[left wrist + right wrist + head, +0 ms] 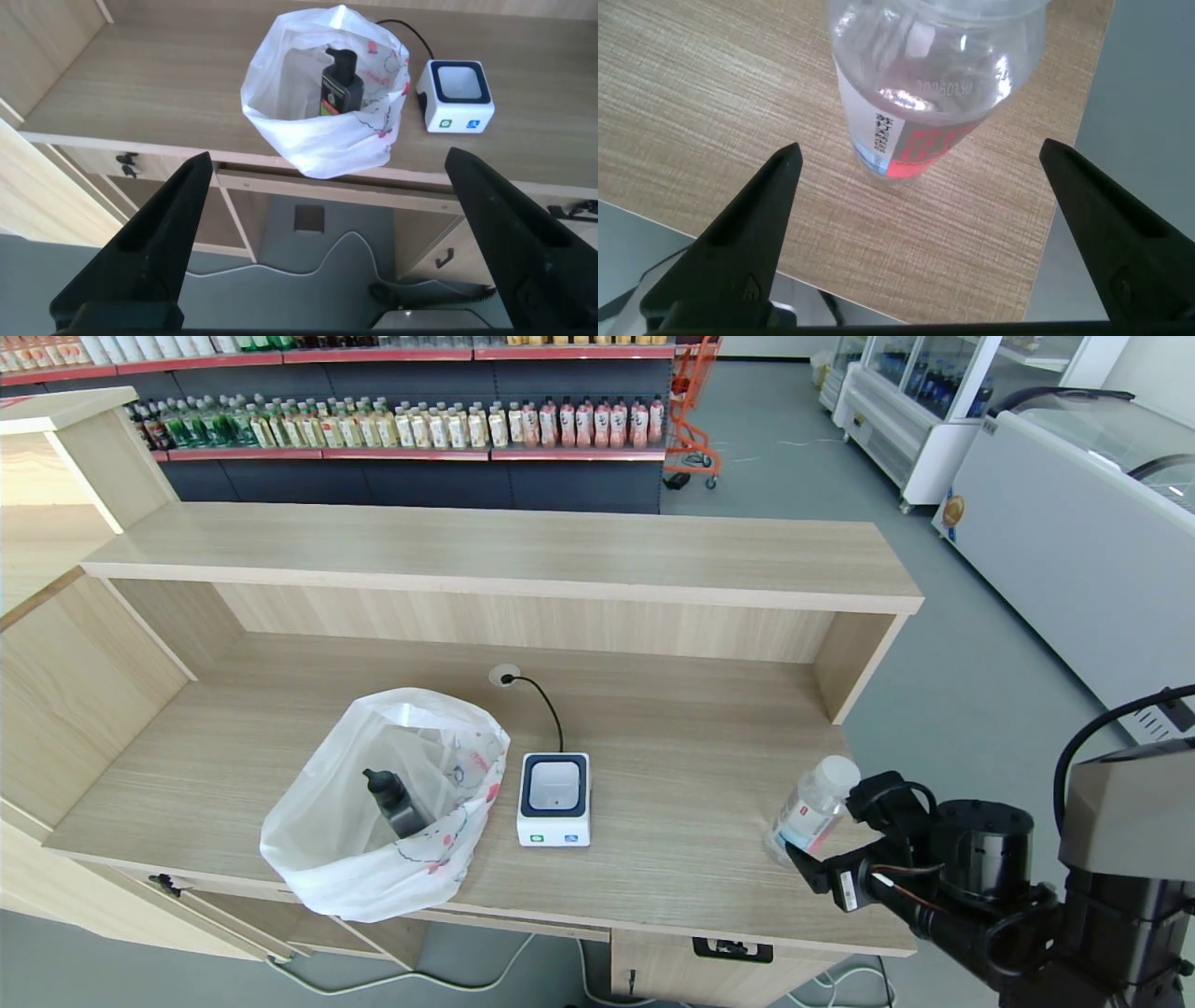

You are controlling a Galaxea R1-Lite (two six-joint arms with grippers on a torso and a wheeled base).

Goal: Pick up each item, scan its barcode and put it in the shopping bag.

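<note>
Going left to right: the left tool (327,159) hangs back off the front of the bench (653,737), fingers spread wide with nothing between them, looking down across the bench at the bag and scanner. On the bench sits the white shopping bag (317,840), mouth open, with a dark bottle (397,803) with a black cap already standing inside. Its label has some red and green on it, but it's too small for me to read. Just beside the bag is the barcode scanner (554,798), window facing up, with a green and a blue icon on its front edge and a black cable (546,705) running back to a hole in the bench. Well apart from that, near the right front corner, stands the clear bottle (810,810) with a white cap. The right tool (836,831) is released, one finger on each side of the bottle and not closed on it. The wrist view shows a red and white label (920,140) with a barcode strip along one edge and a faint stamped code above it. My worry is how close that bottle stands to the bench edge: a finger clipping it on closing could knock it over or off the side. It's also smooth and round, so it could twist in the grip and leave the barcode facing away from the scanner window.
</note>
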